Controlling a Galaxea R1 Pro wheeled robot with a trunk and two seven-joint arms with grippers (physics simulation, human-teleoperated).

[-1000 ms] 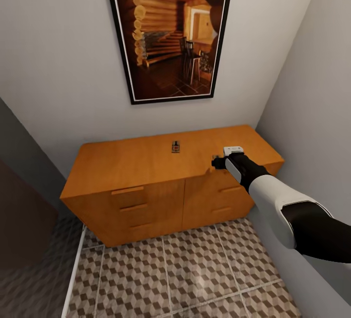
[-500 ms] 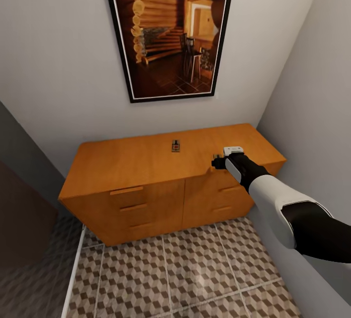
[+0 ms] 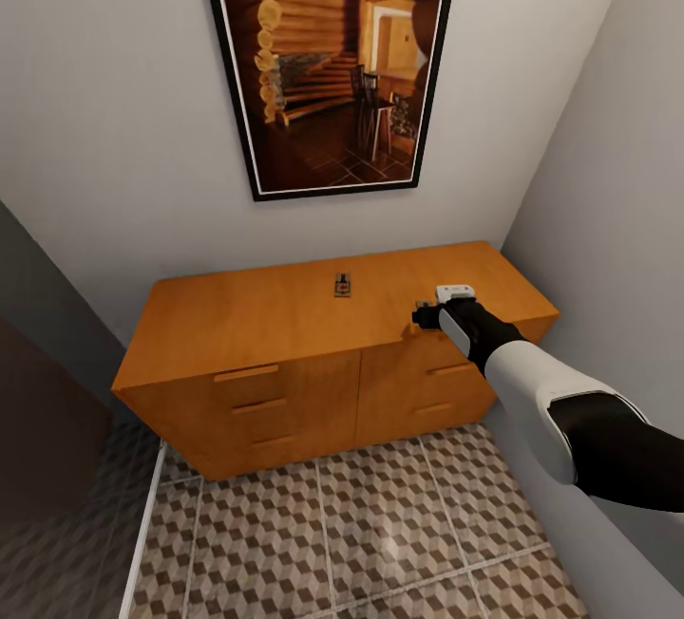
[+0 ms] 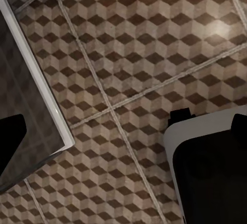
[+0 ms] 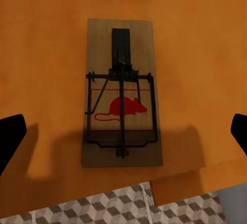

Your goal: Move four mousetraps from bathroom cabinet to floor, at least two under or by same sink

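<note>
The orange-brown cabinet [image 3: 266, 315] stands against the back wall. One mousetrap [image 3: 343, 285] lies mid-top on it. Another mousetrap [image 5: 121, 114], tan with black wire and a red mouse mark, lies flat near the cabinet's front edge. My right gripper [image 3: 421, 313] hovers just above this one, open, its fingertips wide to either side of the board [image 5: 123, 139]. The bathroom floor [image 3: 342, 534] of cube-patterned tiles lies in front of the cabinet. In the left wrist view my left gripper [image 4: 123, 141] hangs open over the floor [image 4: 134, 54], holding nothing.
A framed cabin picture [image 3: 328, 59] hangs above the cabinet. The grey right wall [image 3: 617, 220] runs close beside my right arm. A dark panel with a white frame edge [image 3: 142, 524] stands at the left, seen as a glass pane [image 4: 31, 80]. My white base [image 4: 206, 172] sits below the left gripper.
The head view has crept very slightly; the right arm, both mousetraps and the cabinet hold still.
</note>
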